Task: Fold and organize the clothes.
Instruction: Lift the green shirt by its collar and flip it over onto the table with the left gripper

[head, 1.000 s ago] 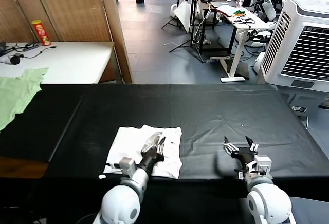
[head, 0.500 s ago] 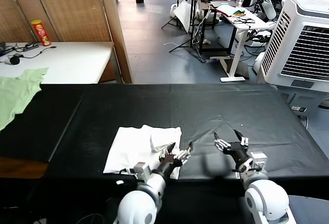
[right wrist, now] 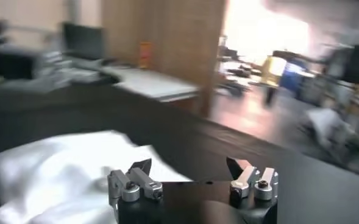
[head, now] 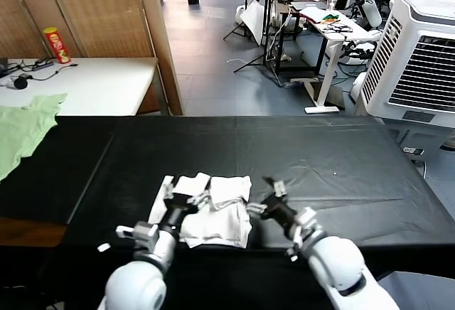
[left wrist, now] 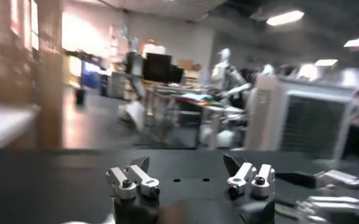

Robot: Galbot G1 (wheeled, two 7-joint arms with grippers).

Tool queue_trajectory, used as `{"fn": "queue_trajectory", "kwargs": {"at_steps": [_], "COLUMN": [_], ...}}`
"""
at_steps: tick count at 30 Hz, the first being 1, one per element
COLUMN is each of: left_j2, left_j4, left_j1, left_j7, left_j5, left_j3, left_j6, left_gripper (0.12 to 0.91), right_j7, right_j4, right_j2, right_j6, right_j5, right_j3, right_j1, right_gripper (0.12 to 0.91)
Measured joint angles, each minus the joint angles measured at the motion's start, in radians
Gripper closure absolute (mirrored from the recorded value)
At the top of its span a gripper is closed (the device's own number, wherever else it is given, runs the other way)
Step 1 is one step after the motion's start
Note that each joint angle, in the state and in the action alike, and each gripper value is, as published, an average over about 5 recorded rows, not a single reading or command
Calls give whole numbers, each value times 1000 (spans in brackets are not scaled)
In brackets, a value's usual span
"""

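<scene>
Head view: white T-shirt (head: 213,210), folded into a rumpled rectangle, near edge of black table (head: 320,153), left of centre. Left gripper (head: 186,201) spread wide over shirt's left part, holding nothing. Right gripper (head: 264,198) spread wide just beside shirt's right edge, empty.

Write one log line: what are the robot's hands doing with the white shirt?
T-shirt: bunched on black table | left end effector: open, over shirt | right end effector: open, beside shirt's edge | nothing held
</scene>
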Motion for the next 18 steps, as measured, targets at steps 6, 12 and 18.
{"fn": "queue_trajectory", "kwargs": {"at_steps": [6,12,18], "left_j2": [-10,-24,-31], "left_j4": [6,6,4], "left_j1": [33,59,76], "left_j7": [-1,-2,-2], "left_j5": [52,82,96], "left_j3": [-40,-53,-57], "left_j6": [-23,-36,-44], "left_gripper": [232,232,232], "right_j7": [-16,0,24], "right_j4": [-46,-79,-83], "right_j2": [-4,4,5], "right_j6": [7,5,3], "right_j5": [-73,-101,-107], "right_j3": [-141,-194,-192], "right_j1": [81,117,108], "right_gripper": [227,268,567]}}
